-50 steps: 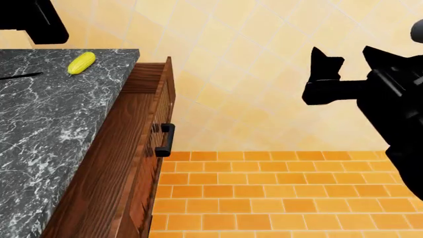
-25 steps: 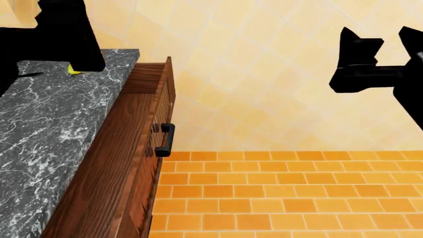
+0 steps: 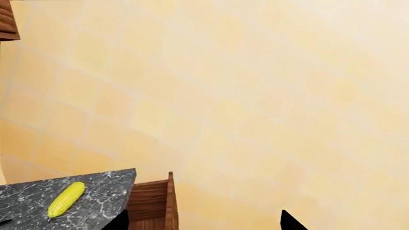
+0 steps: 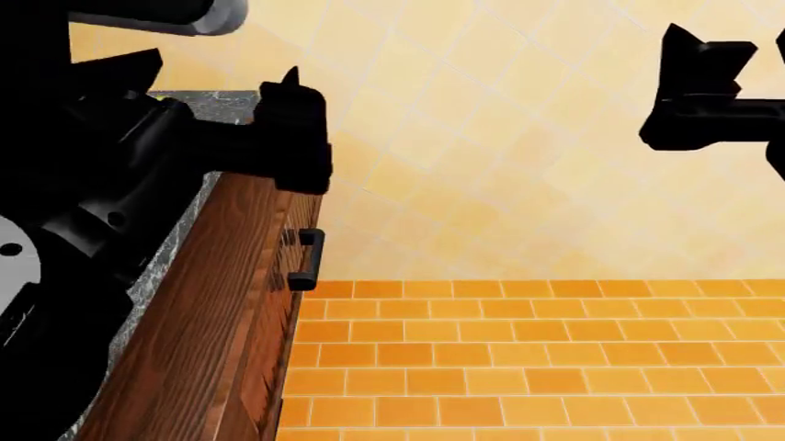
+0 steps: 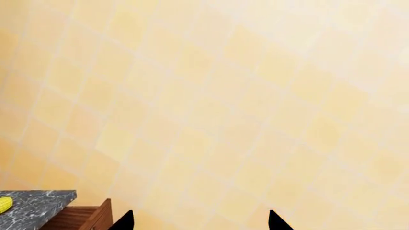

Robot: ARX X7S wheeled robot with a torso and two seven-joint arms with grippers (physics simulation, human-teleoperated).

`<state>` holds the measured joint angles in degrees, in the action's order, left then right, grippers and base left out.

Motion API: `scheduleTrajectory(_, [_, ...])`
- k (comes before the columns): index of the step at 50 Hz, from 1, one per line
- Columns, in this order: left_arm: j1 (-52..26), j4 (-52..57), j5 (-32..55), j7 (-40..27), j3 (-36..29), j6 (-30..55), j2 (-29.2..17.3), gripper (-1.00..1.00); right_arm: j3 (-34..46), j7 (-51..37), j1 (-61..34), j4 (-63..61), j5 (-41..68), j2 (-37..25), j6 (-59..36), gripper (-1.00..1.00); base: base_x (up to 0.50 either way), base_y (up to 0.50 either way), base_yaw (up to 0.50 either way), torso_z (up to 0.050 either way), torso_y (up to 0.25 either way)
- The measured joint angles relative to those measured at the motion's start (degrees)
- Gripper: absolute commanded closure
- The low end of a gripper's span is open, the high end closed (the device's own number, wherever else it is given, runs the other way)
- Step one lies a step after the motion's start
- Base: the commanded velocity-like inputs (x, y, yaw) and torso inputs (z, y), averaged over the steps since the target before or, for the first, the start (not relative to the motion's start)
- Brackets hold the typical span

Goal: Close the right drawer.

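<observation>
Head view first: your left gripper [image 4: 294,129] is in the air above and still well short of the right drawer [image 4: 264,303], the reddish-brown one with the short black bar handle [image 4: 307,259] lower than the claw. The drawer is pulled out from under the marble countertop [image 4: 147,276]; you can see its open inside past the fingertips in the left wrist view. I can't tell if that claw is spread or pinched: the head view only gives a dark lump, though the two tips showing well apart in the wrist view hint at spread. It isn't holding anything that I can see.

My take is you don't need a grasp at all. Drop the claw so it lands flat on the front panel near the handle, then push straight in toward the cabinet. Pushing off the top corner risks slipping over the edge into the drawer.

Beyond the claw, a yellow corn cob [image 3: 65,199] lies on the countertop, clear of your path.

Your right gripper [image 4: 699,92] hangs off to the side, well apart from the drawer, against the tiled wall [image 4: 491,138]. Its tips look spread, nothing between them.
</observation>
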<state>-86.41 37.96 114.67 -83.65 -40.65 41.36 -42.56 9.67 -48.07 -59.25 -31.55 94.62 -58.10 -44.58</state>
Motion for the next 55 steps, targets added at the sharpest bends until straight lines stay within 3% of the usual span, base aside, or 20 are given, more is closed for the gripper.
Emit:
scheduleTrajectory(25, [6.68, -4.43, -6.47, -0.12, -9.33, -0.83, 11.28, -1.0, -0.95, -0.08, -1.67, 0.95, 1.35, -0.9, 0.1, -1.0, 0.0, 0.0, 0.0, 0.0, 0.0])
scheduleTrajectory(55, [13.86, -10.24, -8.64, 1.53, -14.53, -4.31, 18.03, -1.0, -1.22, -0.23, -2.32, 1.25, 1.82, -1.22, 0.13, -1.0, 0.0, 0.0, 0.0, 0.0, 0.0])
